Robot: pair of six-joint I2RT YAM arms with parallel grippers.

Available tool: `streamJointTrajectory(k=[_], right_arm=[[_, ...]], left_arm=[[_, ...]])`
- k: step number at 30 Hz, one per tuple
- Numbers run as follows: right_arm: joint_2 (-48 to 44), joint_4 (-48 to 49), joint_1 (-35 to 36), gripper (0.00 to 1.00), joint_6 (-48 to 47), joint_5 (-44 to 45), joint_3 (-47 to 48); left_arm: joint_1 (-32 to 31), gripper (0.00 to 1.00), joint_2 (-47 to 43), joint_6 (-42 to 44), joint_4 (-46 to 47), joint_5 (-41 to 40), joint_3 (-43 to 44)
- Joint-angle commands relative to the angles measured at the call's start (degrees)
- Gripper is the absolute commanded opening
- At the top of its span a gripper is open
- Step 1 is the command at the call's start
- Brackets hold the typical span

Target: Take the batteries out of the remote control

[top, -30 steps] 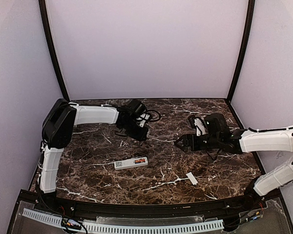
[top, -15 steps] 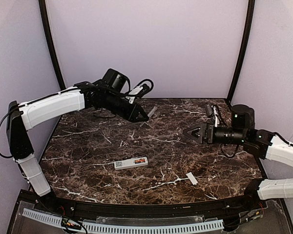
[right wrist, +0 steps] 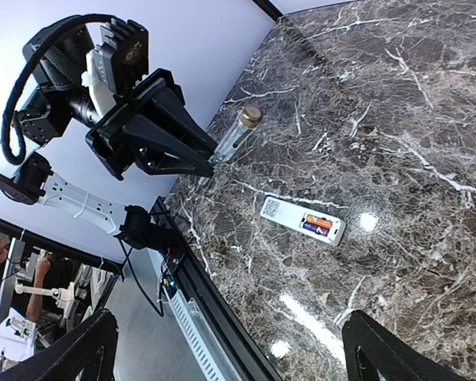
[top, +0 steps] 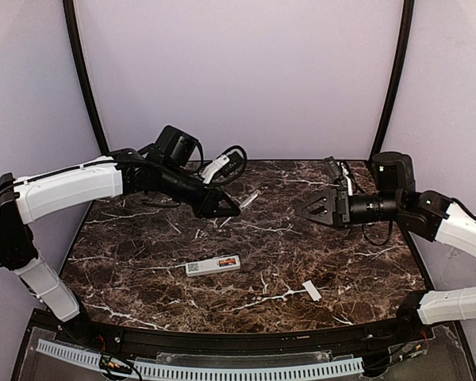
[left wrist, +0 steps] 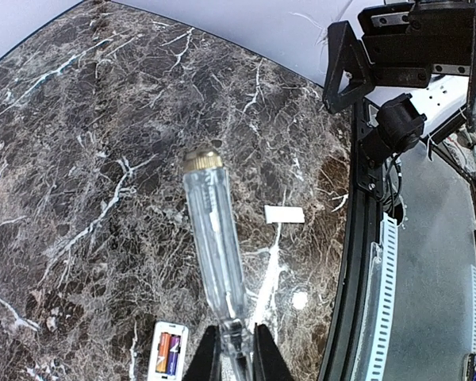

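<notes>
Two batteries (left wrist: 168, 353), orange with dark parts, are seen side by side in the open recess of the remote (top: 213, 265). The remote is laid flat, back upward, on the table (top: 341, 262), nearer the near edge than the far one and left of the middle; its length is set roughly along that edge, with the recess at the right end and a small printed label at the other. A small flat white cover (top: 311, 290) is found well apart from it, right of the middle and closer to the near edge.

The table is topped in dark brown marble crossed by white veins, and bright glints of light are thrown back from it. Its near edge is trimmed by a black rail, with a white perforated strip (top: 222, 369) below. Pale lilac walls (top: 238, 79) are raised on three sides, and black poles (top: 83, 79) are stood at the two far corners. Grey floor is glimpsed past the near edge from the wrists.

A tool (left wrist: 214, 238) with a clear handle and a brass cap is clamped at its thin end by the left gripper (top: 226, 210), which is held in the air over the middle of the table, the cap pointed away from the arm. The right gripper (top: 301, 210) is held above the right side, fingers spread wide and empty, turned toward the left gripper.
</notes>
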Motion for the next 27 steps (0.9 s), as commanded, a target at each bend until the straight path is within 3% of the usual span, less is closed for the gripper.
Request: streamJointTrajectory(k=[1, 7, 16, 27], right_arm=[[2.85, -3.00, -0.32, 0.99, 0.25, -7.50, 3.87], [8.89, -5.82, -0.32, 0.99, 2.65, -13.40, 8.48], [15.45, -7.88, -0.16, 0.99, 4.32, -17.35, 12.14], [19.79, -8.06, 2.86, 0.95, 6.25, -17.27, 14.59]], left_arm=[[-0.84, 0.00, -3.44, 3.55, 1.39, 2.92, -2.02], [-5.35, 0.00, -7.79, 8.12, 1.99, -1.44, -5.87], [-8.54, 0.00, -9.13, 9.88, 2.38, -0.97, -7.48], [-11.95, 0.00, -8.24, 11.31, 0.84, -3.57, -7.59]])
